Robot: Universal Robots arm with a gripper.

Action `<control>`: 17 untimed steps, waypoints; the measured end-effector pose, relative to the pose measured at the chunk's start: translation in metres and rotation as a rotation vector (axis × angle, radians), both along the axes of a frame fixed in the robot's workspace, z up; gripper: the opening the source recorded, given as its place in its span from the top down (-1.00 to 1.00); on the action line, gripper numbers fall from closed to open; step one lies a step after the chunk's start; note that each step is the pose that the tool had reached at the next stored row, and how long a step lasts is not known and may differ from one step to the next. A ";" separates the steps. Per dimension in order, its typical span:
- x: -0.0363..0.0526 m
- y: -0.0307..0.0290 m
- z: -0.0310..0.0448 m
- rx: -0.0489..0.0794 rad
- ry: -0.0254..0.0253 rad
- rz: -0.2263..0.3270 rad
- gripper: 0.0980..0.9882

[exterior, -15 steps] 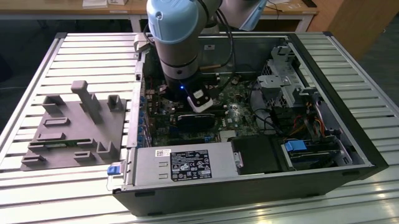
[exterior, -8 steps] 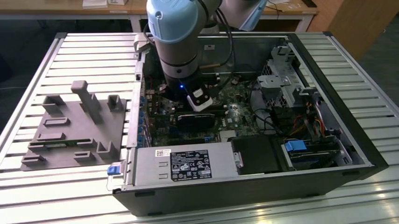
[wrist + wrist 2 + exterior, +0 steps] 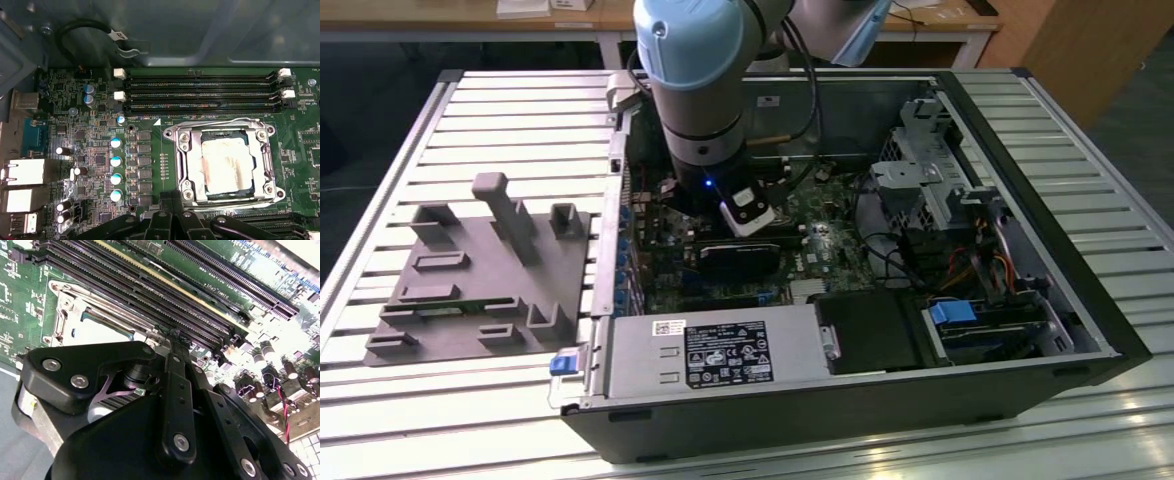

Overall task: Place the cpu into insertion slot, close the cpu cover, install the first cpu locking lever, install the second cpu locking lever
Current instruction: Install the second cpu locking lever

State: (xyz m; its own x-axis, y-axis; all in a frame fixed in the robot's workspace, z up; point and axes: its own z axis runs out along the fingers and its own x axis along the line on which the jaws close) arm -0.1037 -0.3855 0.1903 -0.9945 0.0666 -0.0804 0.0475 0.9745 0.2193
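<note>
One cpu (image 3: pixel 226 166) sits in the slot (image 3: pixel 187 165) under the closed cover (image 3: pixel 225 129); gripper (image 3: pixel 172 210) hovers beside it, jaws shut and empty; lever step, judged, needs precise hooking.

The arm (image 3: pixel 700 90) is a thick grey cylinder with a pale blue joint cap at the upper middle of the exterior view, a black cable running beside it and a small blue light near its wrist. A white-and-black block sits under that wrist. In the second wrist view, the gripper (image 3: pixel 172 342) is matte black linkage bars joined by round silver screws.
</note>
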 end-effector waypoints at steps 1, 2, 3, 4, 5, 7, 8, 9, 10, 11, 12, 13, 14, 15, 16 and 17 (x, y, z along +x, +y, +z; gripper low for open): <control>0.0000 0.0000 0.0001 -0.002 0.0000 0.000 0.99; 0.0000 0.0000 0.0002 -0.004 0.0001 0.000 0.99; 0.0000 -0.0001 0.0002 -0.006 0.0001 0.000 0.99; 0.0000 -0.0001 0.0002 -0.008 0.0000 0.000 0.99; 0.0000 -0.0002 0.0002 -0.010 0.0000 0.000 0.99; 0.0000 -0.0004 0.0003 -0.014 0.0000 0.000 0.99; 0.0000 -0.0004 0.0006 -0.015 0.0001 0.000 0.99; 0.0000 -0.0005 0.0011 -0.016 0.0002 0.000 0.99; 0.0000 -0.0004 0.0016 -0.016 0.0000 0.000 0.99; 0.0000 -0.0004 0.0024 -0.016 -0.0001 0.000 0.99; 0.0000 -0.0004 0.0033 -0.016 -0.0001 0.000 0.99; 0.0000 -0.0004 0.0043 -0.015 -0.0001 0.000 0.99; 0.0000 -0.0004 0.0054 -0.015 -0.0001 0.000 0.99; 0.0000 -0.0004 0.0067 -0.016 0.0000 0.000 0.99; 0.0000 -0.0004 0.0081 -0.016 0.0000 0.000 0.99; 0.0000 -0.0004 0.0097 -0.016 0.0001 0.000 0.99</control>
State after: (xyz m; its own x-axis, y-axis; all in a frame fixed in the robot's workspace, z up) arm -0.1037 -0.3859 0.2000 -0.9946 0.0652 -0.0813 0.0474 0.9778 0.2039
